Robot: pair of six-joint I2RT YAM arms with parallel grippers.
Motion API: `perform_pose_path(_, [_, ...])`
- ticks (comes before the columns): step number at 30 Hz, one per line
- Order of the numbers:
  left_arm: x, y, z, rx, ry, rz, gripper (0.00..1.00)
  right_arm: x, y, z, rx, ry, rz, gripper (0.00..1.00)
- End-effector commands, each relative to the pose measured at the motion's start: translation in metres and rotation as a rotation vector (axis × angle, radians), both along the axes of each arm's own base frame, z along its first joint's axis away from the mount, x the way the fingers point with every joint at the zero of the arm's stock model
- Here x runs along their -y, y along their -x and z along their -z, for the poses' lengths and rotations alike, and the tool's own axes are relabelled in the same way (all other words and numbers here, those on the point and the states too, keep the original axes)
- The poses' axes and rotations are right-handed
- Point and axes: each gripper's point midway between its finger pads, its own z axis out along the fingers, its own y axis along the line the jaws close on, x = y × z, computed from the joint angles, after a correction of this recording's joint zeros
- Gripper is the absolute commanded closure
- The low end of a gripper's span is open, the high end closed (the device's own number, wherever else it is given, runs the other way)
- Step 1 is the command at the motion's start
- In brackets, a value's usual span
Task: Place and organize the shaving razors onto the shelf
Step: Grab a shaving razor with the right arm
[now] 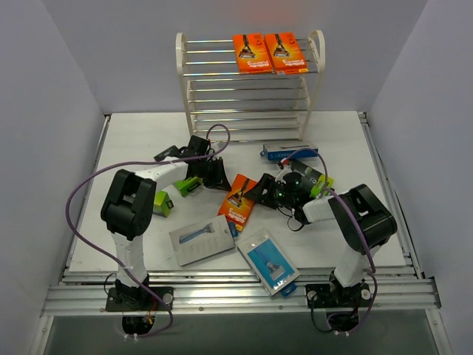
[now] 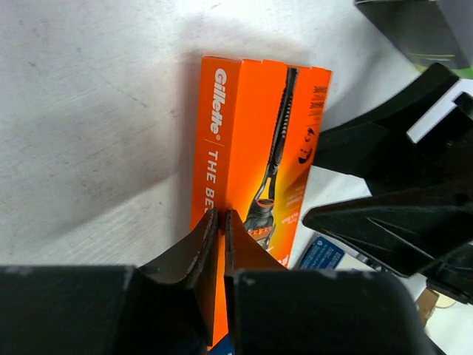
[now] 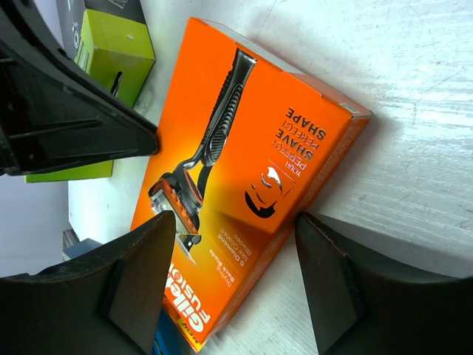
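Along the near edge of the tabletop (image 1: pixel 133 140) lie 2 flat packs. A grey flat pack (image 1: pixel 201 240) sits left of centre. A light-blue flat pack (image 1: pixel 270 261) lies just right of it, turned at an angle.

Just beyond them, at the middle of the tabletop, 1 orange pack (image 1: pixel 239 200) lies flat, face up. The right gripper (image 1: pixel 256 194) meets it from the right with its fingers (image 3: pixel 140 285) apart, 1 over its face and 1 beside its right long side. It straddles the pack's right long edge without clamping it, and tabletop shows between the pack and 1 finger. The left gripper (image 1: pixel 220 180) reaches in from the left, its fingers (image 2: pixel 203 248) pressed together with nothing between them. Their tips are at the pack's left long side; whether they touch it I cannot tell.

Toward the left edge, an outer lime box (image 1: pixel 163 203) lies beside the left arm and an inner lime box (image 1: pixel 188 185) lies under it. A right lime box (image 1: pixel 319 183) lies behind the right arm. Farther back is a dark-blue pack (image 1: pixel 290 153).

At the far edge stands the shelf (image 1: pixel 251 96). Its top tier carries 2 more orange cards side by side toward the right end, the left shelved card (image 1: pixel 252 52) and the right shelved card (image 1: pixel 286 52).
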Motion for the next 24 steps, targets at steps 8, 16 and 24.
perform_pose_path(8, [0.052,0.024,-0.066,0.058,0.266,0.153,0.98,-0.018,-0.019,-0.046,0.111,-0.074,-0.036,0.37])
perform_pose_path(16, [0.056,0.027,-0.073,0.078,0.284,0.171,0.98,-0.025,-0.033,-0.062,0.147,-0.099,-0.039,0.37])
perform_pose_path(24, [0.056,0.028,-0.075,0.076,0.294,0.173,0.98,-0.031,-0.042,-0.083,0.178,-0.114,-0.047,0.37])
